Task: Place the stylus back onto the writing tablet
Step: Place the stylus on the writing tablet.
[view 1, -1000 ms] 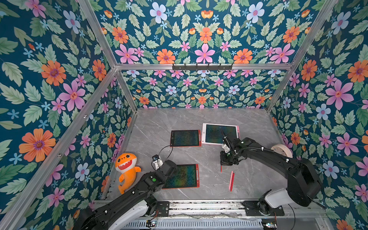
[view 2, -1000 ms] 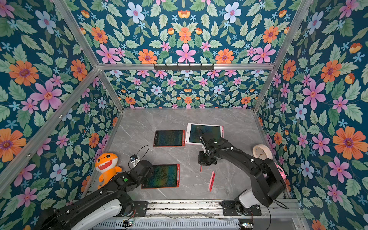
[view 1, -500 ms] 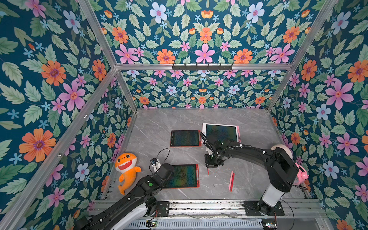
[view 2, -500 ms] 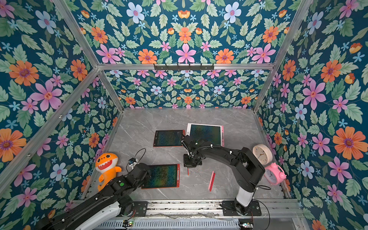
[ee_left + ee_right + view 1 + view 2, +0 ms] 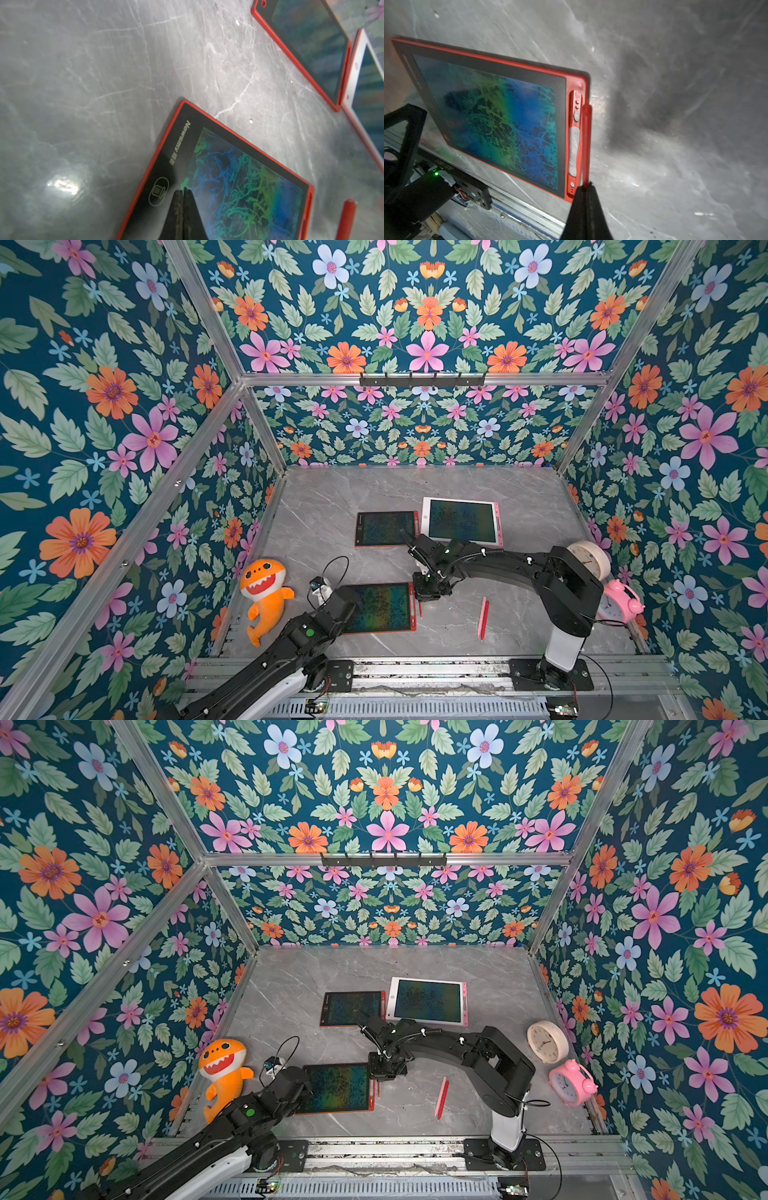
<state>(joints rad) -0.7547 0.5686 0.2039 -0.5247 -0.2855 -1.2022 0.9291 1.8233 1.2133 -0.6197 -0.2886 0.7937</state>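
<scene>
I count three writing tablets [image 5: 380,608] and two styluses. The right end effector [image 5: 584,188] pinches one stylus [image 5: 586,145]. The spare stylus [image 5: 483,618] shows in both top views. The left end effector [image 5: 184,190] is closed, empty.

A stylus [image 5: 586,135] is just beside the nearest tablet [image 5: 492,116].

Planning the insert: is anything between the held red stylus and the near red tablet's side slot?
Nothing visible: the thin red stylus in the right gripper sits right beside the side slot of the red-framed writing tablet.
</scene>
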